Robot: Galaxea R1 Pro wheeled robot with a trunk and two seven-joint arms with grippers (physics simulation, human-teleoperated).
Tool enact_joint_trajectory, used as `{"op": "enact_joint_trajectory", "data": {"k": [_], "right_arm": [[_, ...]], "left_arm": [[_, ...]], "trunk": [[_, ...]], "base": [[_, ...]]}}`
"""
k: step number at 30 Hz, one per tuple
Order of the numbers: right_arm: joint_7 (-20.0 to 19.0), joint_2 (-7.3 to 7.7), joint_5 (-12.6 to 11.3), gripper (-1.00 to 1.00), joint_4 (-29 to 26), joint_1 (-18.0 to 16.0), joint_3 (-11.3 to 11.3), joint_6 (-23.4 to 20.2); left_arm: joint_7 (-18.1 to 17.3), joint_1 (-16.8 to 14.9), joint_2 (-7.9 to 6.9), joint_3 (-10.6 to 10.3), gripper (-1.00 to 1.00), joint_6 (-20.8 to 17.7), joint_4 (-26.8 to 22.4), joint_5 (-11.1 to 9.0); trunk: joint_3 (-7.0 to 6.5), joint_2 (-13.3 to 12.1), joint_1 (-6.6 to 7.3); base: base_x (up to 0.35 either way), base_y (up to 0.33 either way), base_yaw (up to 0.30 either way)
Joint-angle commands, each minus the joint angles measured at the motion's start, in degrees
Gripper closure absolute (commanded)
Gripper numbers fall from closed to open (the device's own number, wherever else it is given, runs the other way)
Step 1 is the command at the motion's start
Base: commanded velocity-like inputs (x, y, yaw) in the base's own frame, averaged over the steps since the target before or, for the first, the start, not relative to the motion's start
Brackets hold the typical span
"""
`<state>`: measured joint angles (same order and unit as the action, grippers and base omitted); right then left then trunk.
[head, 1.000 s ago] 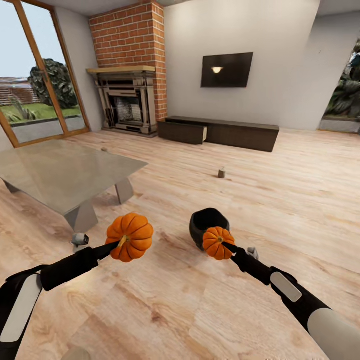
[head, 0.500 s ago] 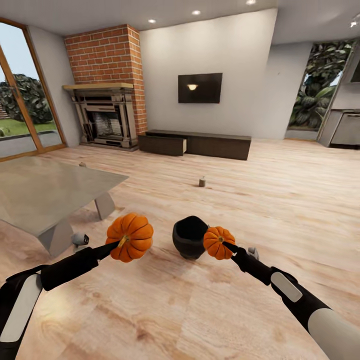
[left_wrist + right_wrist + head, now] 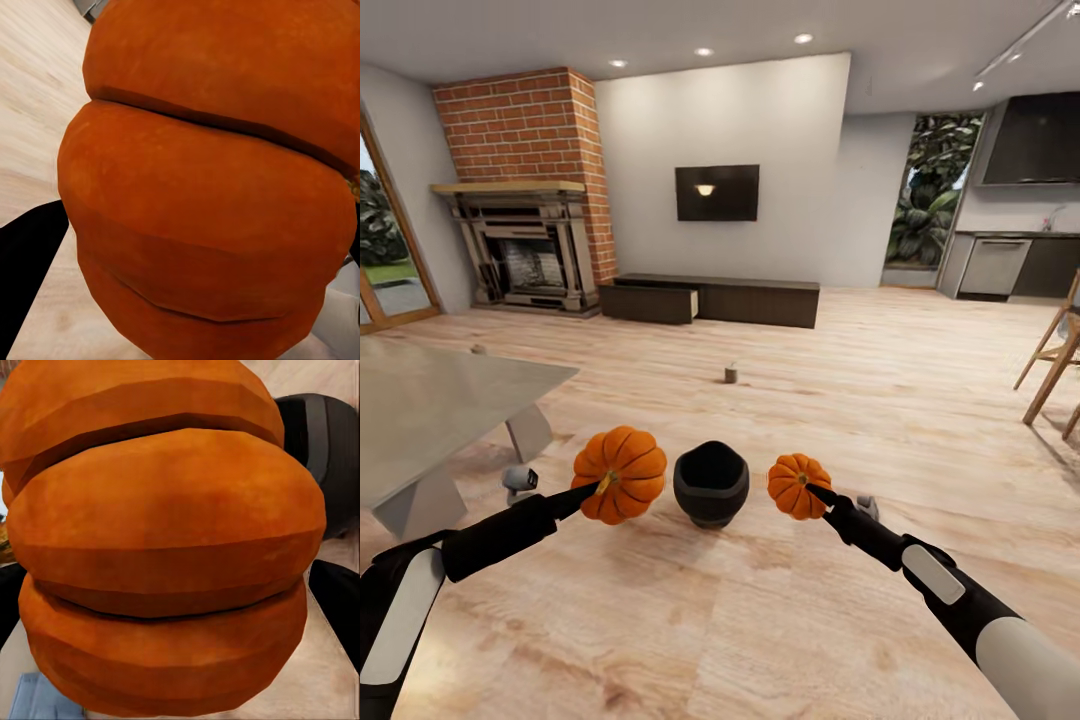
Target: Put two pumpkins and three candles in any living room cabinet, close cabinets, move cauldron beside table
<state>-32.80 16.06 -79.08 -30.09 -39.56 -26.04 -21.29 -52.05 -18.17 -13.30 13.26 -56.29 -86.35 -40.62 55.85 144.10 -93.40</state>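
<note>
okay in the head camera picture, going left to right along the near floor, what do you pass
Coffee table → bigger pumpkin in the left gripper → black cauldron → smaller pumpkin in the right gripper → wooden chair.

I can't read any text, label, brand, number or sign from here: nothing legible on the far wall-mounted TV (image 3: 717, 192), nor on either pumpkin I'm carrying.

Cauldron (image 3: 710, 484) between two pumpkins (image 3: 619, 474)
</note>
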Motion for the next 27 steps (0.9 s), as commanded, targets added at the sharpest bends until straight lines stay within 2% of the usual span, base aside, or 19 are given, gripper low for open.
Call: {"op": "enact_joint_trajectory", "data": {"k": [1, 7, 20, 27], "right_arm": [[-0.07, 0.04, -0.88, 1.0, 0.0, -0.08, -0.2, -0.25], [0.16, 0.03, -0.93, 1.0, 0.03, -0.08, -0.16, -0.77], [0.25, 0.03, -1.06, 1.0, 0.03, -0.08, -0.16, -0.95], [0.21, 0.03, -0.94, 1.0, 0.03, -0.08, -0.16, -0.88]], "left_arm": [[-0.17, -0.02, -0.02, 0.07, 1.0, -0.23, -0.03, 0.03], [-0.15, -0.08, 0.0, 0.05, 1.0, -0.23, -0.05, 0.01], [-0.08, -0.06, -0.01, 0.01, 1.0, -0.21, -0.05, 0.06], [-0.05, -0.08, 0.02, 0.01, 1.0, -0.17, -0.05, 0.4]], "trunk": [[0.03, 0.03, 0.02], [0.0, 0.03, 0.02], [0.0, 0.03, 0.02], [0.0, 0.03, 0.02]], "base": [[0.0, -0.148, -0.115], [0.0, -0.245, -0.13], [0.003, -0.281, -0.276], [0.152, -0.236, -0.215]]}}
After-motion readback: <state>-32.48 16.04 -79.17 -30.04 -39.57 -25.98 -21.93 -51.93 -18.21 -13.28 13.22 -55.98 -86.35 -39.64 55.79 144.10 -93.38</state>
